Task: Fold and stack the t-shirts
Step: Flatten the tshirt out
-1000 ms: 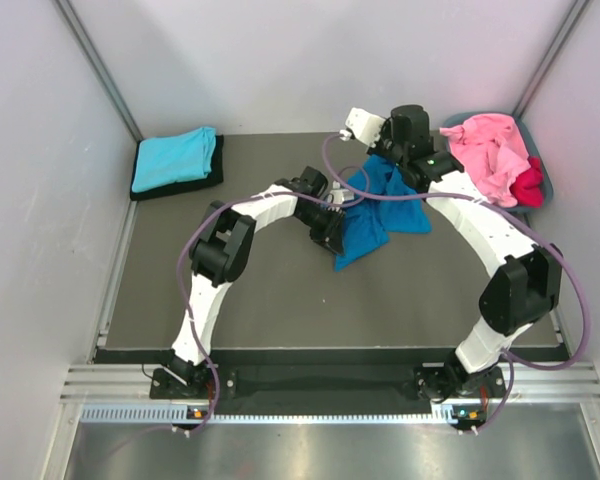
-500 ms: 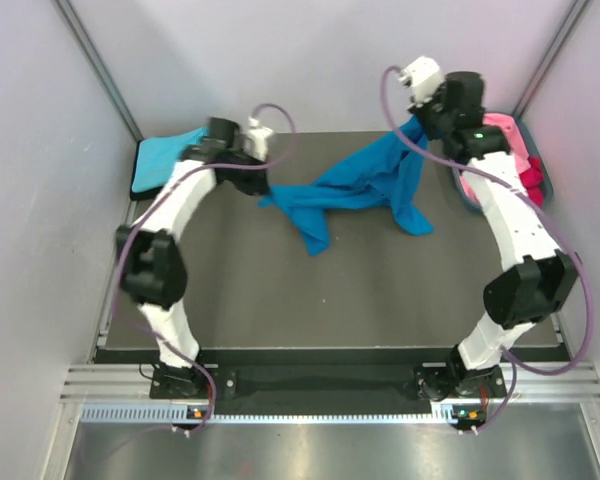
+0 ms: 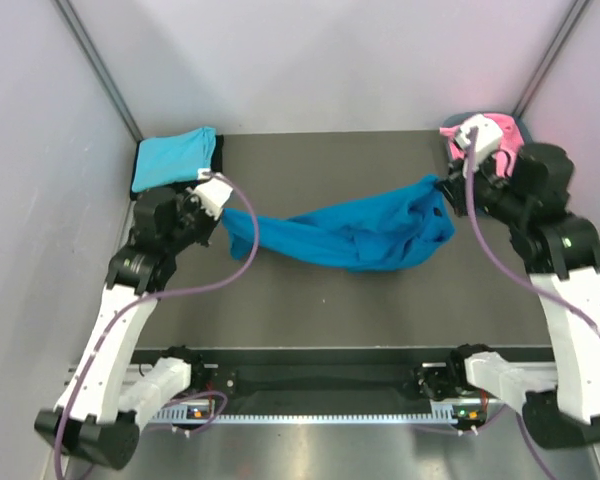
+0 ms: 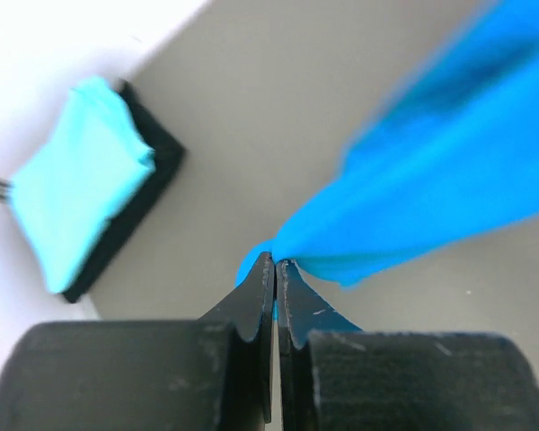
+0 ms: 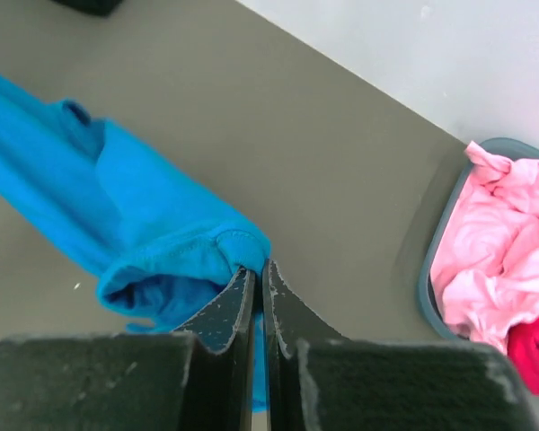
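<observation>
Stretching a bright blue t-shirt (image 3: 350, 235) between them, two robot arms are holding the garment across the middle of the dark table (image 3: 310, 310), its bunched cloth sagging in a shallow arc from the left side towards the right. The left gripper (image 3: 220, 215) is pinching one end of the shirt near the table's left edge. The wrist view is showing its black fingers (image 4: 251, 301) pressed tight together, with a fold of blue cloth caught at the tips. The right gripper (image 3: 443, 187) is clamping the other end nearer the far right corner. Its jaws are likewise clenched on a rolled hem, and the loose fabric is drooping below and to the left of the fingertips. Whether the sagging middle is touching the table cannot be told from above.

A turquoise t-shirt (image 3: 175, 157), folded into a neat rectangle, is lying on a black pad (image 4: 157, 189) in the far left corner, apart from the blue shirt. At the far right corner, a heap of crumpled pink t-shirts (image 5: 508, 260) is sitting in a grey-blue tub (image 5: 428, 269), with a crimson t-shirt (image 5: 534, 355) showing at one side of the heap. In the overhead view the right arm's wrist is covering most of that tub, and only a patch of pink is showing behind it. Purple cables (image 3: 252, 250) are looping along both arms.
</observation>
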`<state>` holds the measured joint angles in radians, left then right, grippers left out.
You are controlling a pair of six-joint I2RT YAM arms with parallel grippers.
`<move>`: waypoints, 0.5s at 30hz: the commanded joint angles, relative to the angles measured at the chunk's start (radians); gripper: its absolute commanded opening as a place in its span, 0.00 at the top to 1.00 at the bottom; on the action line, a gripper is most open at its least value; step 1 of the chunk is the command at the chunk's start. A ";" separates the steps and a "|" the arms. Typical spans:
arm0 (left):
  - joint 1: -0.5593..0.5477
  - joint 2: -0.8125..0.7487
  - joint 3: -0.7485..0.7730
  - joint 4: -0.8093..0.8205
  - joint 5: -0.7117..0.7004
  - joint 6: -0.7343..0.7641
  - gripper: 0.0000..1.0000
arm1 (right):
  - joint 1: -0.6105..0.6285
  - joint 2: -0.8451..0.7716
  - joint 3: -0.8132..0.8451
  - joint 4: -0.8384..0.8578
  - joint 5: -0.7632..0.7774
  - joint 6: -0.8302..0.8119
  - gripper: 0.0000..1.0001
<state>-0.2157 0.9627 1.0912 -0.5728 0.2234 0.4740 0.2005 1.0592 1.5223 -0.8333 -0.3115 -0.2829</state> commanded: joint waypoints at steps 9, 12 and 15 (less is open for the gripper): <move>0.001 0.180 -0.100 0.324 -0.099 -0.028 1.00 | -0.079 0.283 -0.137 0.207 0.072 0.065 1.00; 0.001 0.321 -0.030 0.405 -0.125 -0.032 1.00 | -0.104 0.448 -0.059 0.247 0.058 0.054 1.00; 0.001 0.431 0.051 0.441 -0.189 -0.023 1.00 | -0.148 0.559 0.022 0.255 0.054 0.056 1.00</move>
<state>-0.2176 1.3655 1.0241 -0.2928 0.1097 0.4553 0.1013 1.6104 1.4178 -0.6563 -0.2546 -0.2314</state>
